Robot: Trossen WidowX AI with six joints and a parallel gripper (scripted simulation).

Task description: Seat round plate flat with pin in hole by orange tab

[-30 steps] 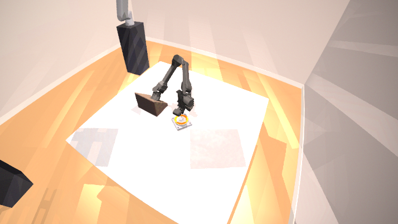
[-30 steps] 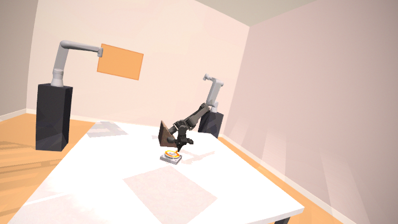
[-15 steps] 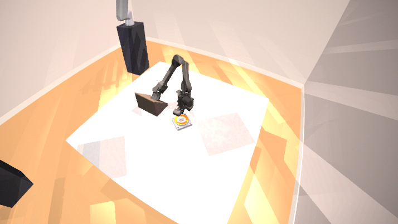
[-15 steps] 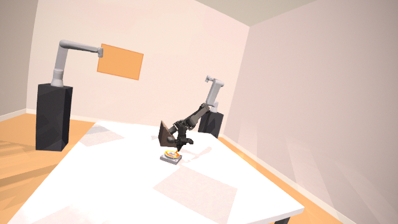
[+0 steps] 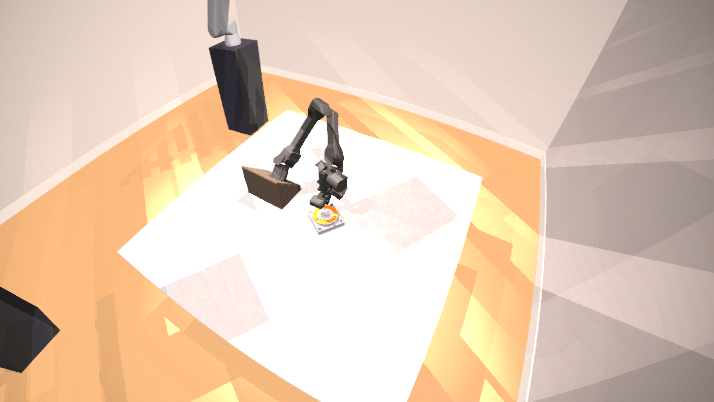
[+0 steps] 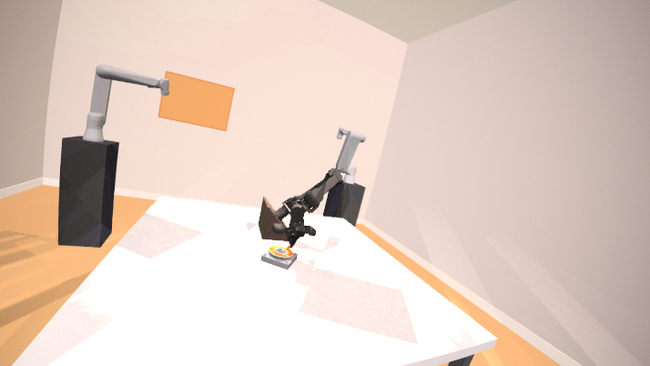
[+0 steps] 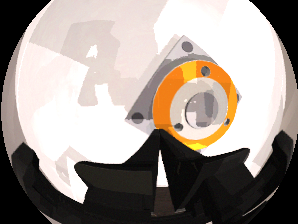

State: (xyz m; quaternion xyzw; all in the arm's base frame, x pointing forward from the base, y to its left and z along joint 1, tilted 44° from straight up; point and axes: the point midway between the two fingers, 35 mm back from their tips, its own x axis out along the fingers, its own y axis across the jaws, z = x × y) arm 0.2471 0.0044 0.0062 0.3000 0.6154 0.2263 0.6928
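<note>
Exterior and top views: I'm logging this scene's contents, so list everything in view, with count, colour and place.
Table: one, white, mid-room.
Base: one, grey, square, mid-table.
Round plate: one, orange with a grey hub, on the base.
Wedge block: one, brown, at the arm's foot.
Pedestals: two, black, on the floor around the table.
Wall panel: one, orange, back wall.
Arm: one, dark grey, bent over the plate.
Gripper: one, jaws shut, empty, at the plate's edge.

Top view: high, far, angled down. Exterior: low, distant, side-on. Wrist: close, downward. All share plate.
</note>
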